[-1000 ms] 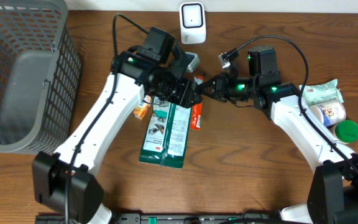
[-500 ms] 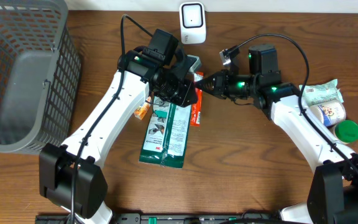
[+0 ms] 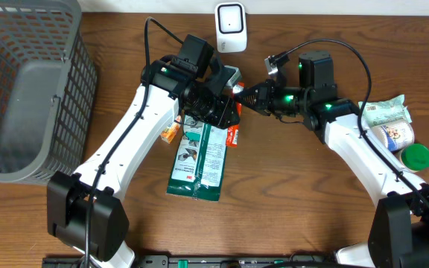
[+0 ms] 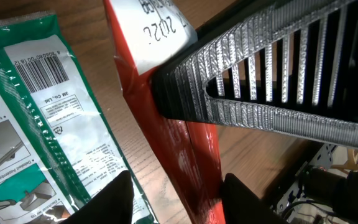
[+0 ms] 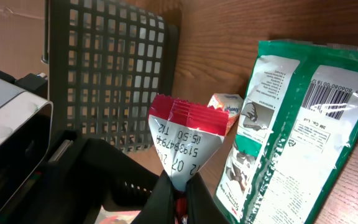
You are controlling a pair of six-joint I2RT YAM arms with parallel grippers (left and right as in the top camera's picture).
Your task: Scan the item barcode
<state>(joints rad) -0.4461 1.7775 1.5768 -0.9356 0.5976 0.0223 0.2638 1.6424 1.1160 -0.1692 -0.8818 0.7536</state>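
Red packet nudged up, R end effector clamped on it, L end effector apart astride it, arms converging.

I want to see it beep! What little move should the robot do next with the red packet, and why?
Probably close the left gripper on the red packet, so as to free the right gripper. That gripper pinches the packet's white end, the left gripper stands open around it without squeezing, and the scanner sits just beyond.

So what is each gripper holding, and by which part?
The right gripper pinches the red packet by its white printed end; the left gripper straddles it, open.
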